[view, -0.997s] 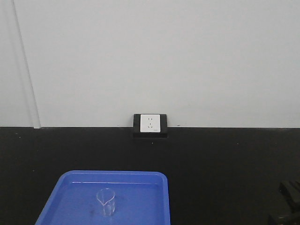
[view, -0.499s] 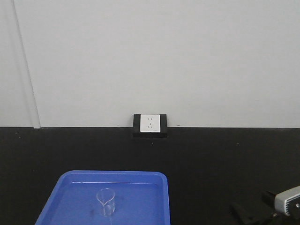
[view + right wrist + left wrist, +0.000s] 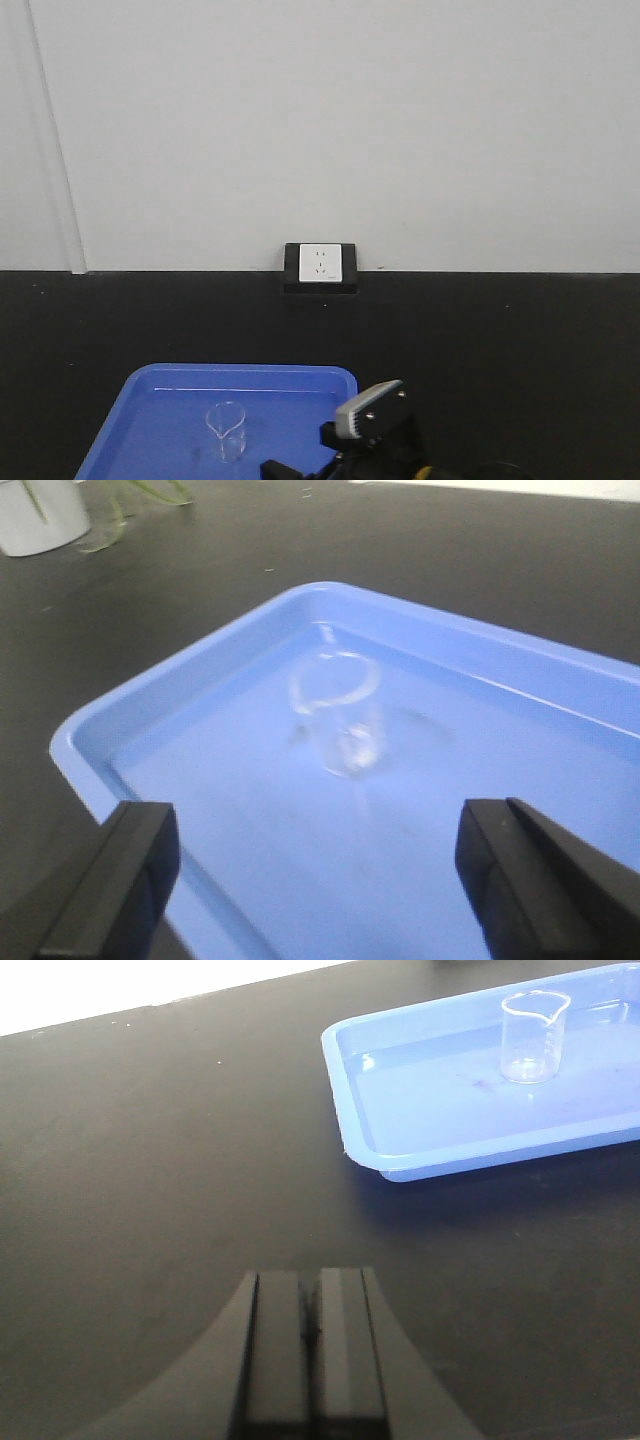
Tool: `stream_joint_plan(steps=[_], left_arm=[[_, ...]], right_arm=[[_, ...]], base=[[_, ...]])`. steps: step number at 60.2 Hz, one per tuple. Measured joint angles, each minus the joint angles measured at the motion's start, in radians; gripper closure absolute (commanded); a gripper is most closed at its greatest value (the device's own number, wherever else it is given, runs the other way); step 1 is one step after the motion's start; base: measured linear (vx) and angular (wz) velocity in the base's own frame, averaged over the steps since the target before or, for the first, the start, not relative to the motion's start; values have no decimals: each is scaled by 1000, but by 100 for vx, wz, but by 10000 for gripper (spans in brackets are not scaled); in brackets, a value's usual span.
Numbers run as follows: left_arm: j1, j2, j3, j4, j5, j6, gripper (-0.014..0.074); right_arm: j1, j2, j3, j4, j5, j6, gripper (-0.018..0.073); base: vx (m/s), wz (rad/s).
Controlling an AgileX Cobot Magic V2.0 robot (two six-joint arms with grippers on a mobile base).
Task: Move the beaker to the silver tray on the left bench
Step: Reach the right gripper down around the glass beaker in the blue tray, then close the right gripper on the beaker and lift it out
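Front view, left side: a blue tray (image 3: 140, 392) is seen low in the frame on the black bench top (image 3: 500, 340). The beaker (image 3: 227, 431) is set upright on the tray floor, about mid-tray, with nothing inside. Centre: a white wall socket (image 3: 321, 264) in a black frame is mounted where wall meets bench. Just right of the beaker, a grey wrist camera housing (image 3: 368, 408) on a black arm is seen over the tray's right rim, clear of the glass.

Left wrist view: the left gripper (image 3: 310, 1345) is held over bare bench top, its fingers pressed together with nothing between them. Tray and beaker are seen at upper right, well apart from it.

Right wrist view, far left: a white pot (image 3: 35, 515) with green stems is noted on the bench beyond the tray. The right gripper (image 3: 320, 880) is spread wide above the tray floor. The beaker, slightly blurred, is framed between the two fingers but farther on, touched by neither.
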Motion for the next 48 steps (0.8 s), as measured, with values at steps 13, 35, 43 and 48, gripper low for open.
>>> stream_joint_plan(steps=[13,35,43,48], left_arm=[[0,0,0,0,0,0,595],[0,0,0,0,0,0,595],[0,0,0,0,0,0,595],[0,0,0,0,0,0,595]], right_arm=[[63,225,-230,5,80,-12,-25],[64,425,-476,9,126,-9,-25],[64,478,-554,10,154,-8,-25],[64,501,-591,12,168,2,-25]], base=[[0,0],[0,0],[0,0],[0,0]])
